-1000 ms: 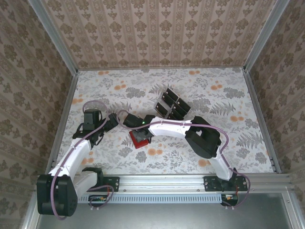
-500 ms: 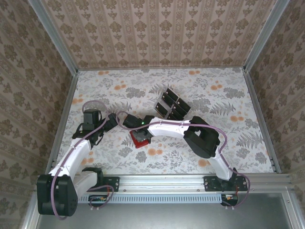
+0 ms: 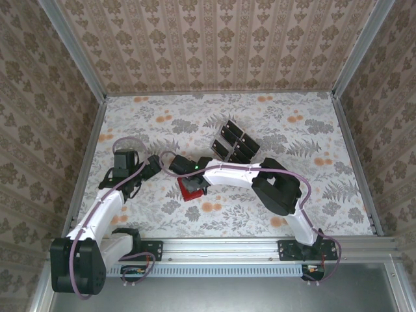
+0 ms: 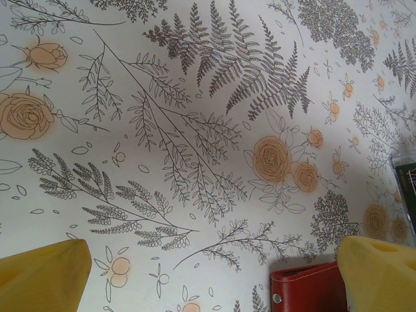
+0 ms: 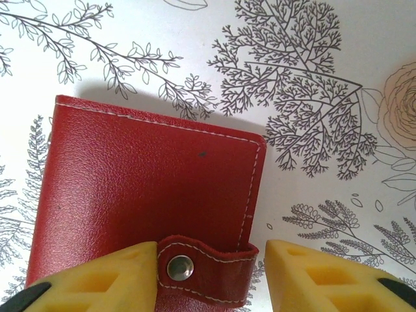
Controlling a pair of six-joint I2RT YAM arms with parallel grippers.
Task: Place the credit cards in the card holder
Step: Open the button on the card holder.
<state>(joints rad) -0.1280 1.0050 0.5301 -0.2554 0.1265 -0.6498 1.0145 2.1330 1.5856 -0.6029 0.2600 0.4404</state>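
The red card holder lies closed on the floral tabletop, its snap strap folded over the near edge. My right gripper straddles that strap. Its left finger touches the strap's snap end, and its right finger stands a little clear of the strap, so the jaws are open. In the top view the right gripper hangs over the holder. The black credit cards sit together behind it. My left gripper is wide open and empty, just left of the holder's corner.
The cards rest in a clear tray, whose edge shows at the right of the left wrist view. Patterned walls enclose the table on three sides. Open tabletop lies to the right and at the back left.
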